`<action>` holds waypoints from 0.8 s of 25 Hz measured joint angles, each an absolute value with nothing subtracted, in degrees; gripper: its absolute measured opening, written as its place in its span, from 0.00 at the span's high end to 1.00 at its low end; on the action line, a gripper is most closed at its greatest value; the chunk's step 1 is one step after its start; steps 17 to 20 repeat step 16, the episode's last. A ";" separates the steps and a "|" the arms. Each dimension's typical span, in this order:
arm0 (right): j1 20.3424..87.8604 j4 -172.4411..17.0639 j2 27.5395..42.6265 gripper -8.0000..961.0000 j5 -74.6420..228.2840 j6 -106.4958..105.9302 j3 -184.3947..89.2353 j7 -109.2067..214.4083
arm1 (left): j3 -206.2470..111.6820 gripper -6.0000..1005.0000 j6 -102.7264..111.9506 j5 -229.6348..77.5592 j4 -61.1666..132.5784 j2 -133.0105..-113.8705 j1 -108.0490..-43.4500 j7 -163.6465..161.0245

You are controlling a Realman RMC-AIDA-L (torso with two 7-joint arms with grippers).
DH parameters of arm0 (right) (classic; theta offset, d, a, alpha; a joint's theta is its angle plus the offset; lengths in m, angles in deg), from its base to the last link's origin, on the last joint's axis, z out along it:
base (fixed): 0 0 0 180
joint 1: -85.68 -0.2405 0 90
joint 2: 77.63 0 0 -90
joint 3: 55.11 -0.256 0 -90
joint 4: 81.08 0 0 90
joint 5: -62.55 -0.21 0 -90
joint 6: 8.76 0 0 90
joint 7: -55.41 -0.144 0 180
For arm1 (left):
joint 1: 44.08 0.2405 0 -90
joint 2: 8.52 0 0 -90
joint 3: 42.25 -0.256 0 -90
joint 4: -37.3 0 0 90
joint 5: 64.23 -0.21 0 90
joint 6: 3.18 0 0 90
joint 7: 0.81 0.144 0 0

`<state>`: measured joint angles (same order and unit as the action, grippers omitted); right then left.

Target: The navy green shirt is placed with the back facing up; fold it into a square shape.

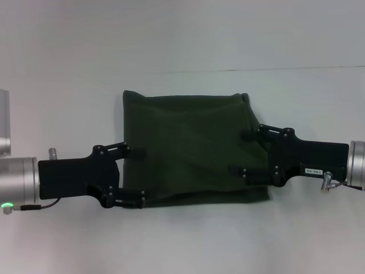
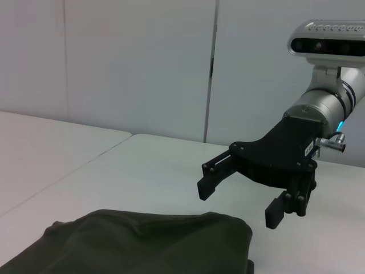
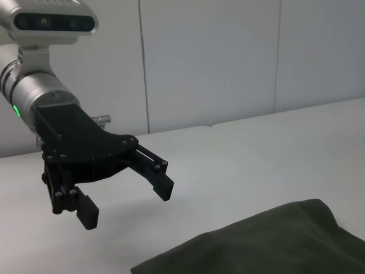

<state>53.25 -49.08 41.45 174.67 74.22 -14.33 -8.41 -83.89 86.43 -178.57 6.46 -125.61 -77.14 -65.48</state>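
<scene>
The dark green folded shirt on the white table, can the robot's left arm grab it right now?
Probably yes. The left gripper is open at the left edge of the dark olive-green soft-knit shirt, raised just above the white table, with nothing between them. The right gripper, also open, hangs over the opposite side, leaving the way free.

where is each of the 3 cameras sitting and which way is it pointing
Head view: on the robot's head, looking forward and down at the folded navy green shirt on the white table; the left gripper and right gripper both show, jaws open.
Left wrist view: on the left arm, looking across the shirt at the right gripper.
Right wrist view: on the right arm, looking across the shirt at the left gripper.
Shared: all three show the shirt; each wrist view shows the opposite gripper, not its own.
</scene>
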 joint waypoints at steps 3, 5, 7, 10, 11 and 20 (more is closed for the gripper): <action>53.25 -48.90 41.36 0.04 174.70 74.35 -13.94 -8.68 | -83.90 0.08 86.40 -178.57 6.44 -125.61 -77.23 -65.47; 53.25 -48.86 41.30 0.04 174.70 74.37 -13.71 -8.83 | -83.90 0.08 86.38 -178.49 6.44 -125.61 -77.24 -65.46; 53.25 -48.80 41.29 0.04 174.70 74.37 -13.67 -8.87 | -83.92 0.08 86.37 -178.47 6.44 -125.66 -77.24 -65.45; 53.24 -48.76 41.28 0.04 174.70 74.48 -13.56 -8.88 | -83.92 0.08 86.38 -178.51 6.44 -125.76 -77.24 -65.44; 53.25 -48.75 41.26 0.04 174.70 74.51 -13.50 -8.89 | -83.92 0.08 86.41 -178.53 6.44 -125.76 -77.24 -65.43; 53.24 -48.77 41.18 0.04 174.70 74.56 -13.00 -8.91 | -83.91 0.08 86.49 -178.53 6.44 -125.77 -77.27 -65.41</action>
